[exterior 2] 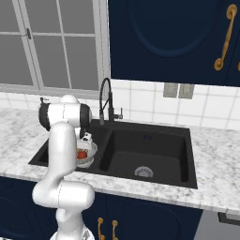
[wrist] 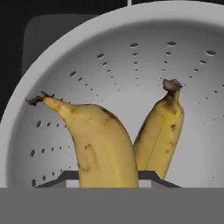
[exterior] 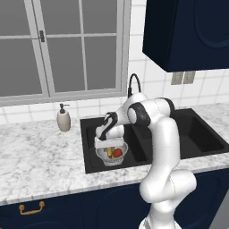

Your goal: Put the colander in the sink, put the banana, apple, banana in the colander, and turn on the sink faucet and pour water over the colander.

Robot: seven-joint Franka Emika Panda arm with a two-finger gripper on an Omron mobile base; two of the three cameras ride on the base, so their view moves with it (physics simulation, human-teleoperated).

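The colander (wrist: 131, 70), a smooth silvery metal bowl dotted with rows of small holes, is seated in the left basin of the black sink (exterior: 197, 134). Two curved yellow bananas are seen inside it: a nearer banana (wrist: 98, 140) with brown flecks and a second banana (wrist: 159, 131) leaning beside it. A round red apple (exterior: 117, 153) is lodged there too. The gripper (wrist: 107, 181) is narrowly parted, apparently clamped on the nearer banana.
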